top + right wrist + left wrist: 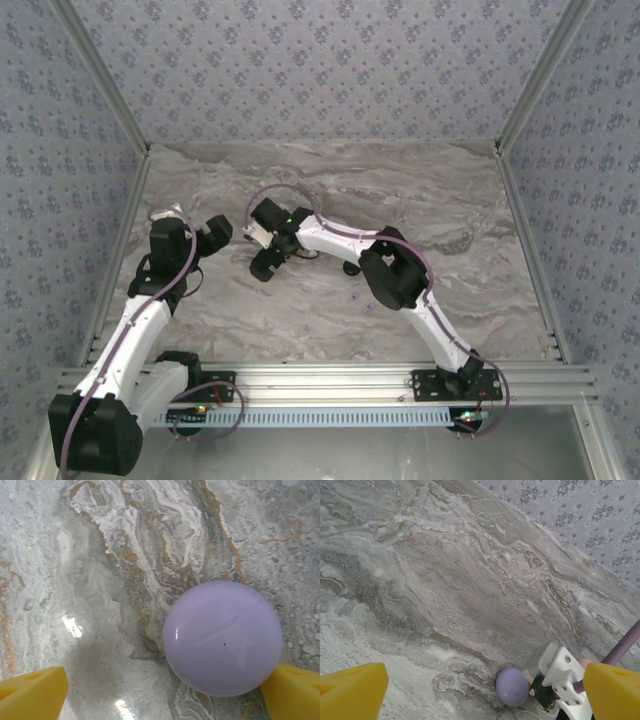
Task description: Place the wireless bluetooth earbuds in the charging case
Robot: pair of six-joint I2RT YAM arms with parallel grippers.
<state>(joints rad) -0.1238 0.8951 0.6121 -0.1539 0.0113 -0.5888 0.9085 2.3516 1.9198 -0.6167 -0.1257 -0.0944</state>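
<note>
Right claw [162, 696] is held spread over lilac case [222, 637] — smooth, rounded, prob. slippery, light — best gripped across widest part.

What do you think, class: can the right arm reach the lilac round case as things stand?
Probably yes: the right gripper hangs open over the lilac round case, one yellow fingertip at its edge, and nothing lies between them.

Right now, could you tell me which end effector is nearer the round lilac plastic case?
The right end effector: the round lilac case lies beside its yellow fingertip, while the left end effector stands farther off.
</note>
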